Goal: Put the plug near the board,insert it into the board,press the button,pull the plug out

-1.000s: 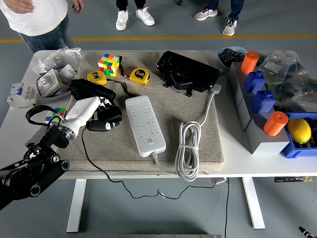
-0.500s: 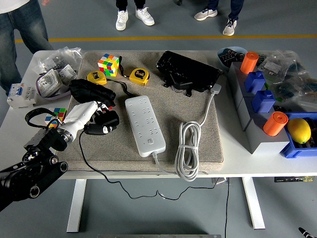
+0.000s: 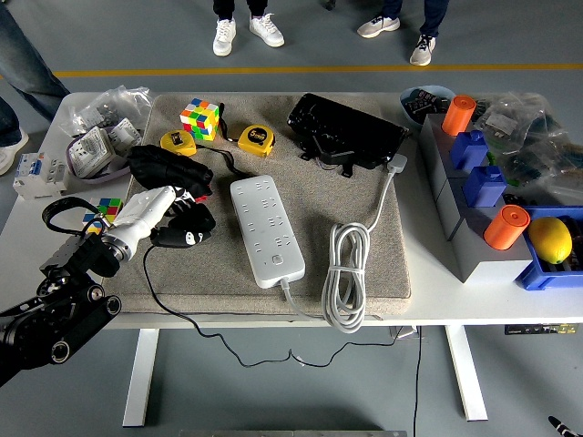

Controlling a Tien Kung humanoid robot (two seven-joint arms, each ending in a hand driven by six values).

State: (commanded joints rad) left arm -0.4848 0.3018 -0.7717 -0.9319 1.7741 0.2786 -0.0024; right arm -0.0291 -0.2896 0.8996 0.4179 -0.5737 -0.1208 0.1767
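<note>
Left hand (image 3: 182, 214): opening around the plug (image 3: 187, 230), just left of the board (image 3: 266, 229).
Progress: plug near board; insertion, button press, pull-out remain.
Right hand: unseen.

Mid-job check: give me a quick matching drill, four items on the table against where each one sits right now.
Items:
1. plug
2. power strip
3. lemon
4. coiled cable

Places:
A. in the blue bin at the right edge
B. in the left hand, left of the strip
C. middle of the mat, lying lengthwise
D. near the mat's front edge, right of the strip

Pairs: 1-B, 2-C, 3-A, 4-D
</note>
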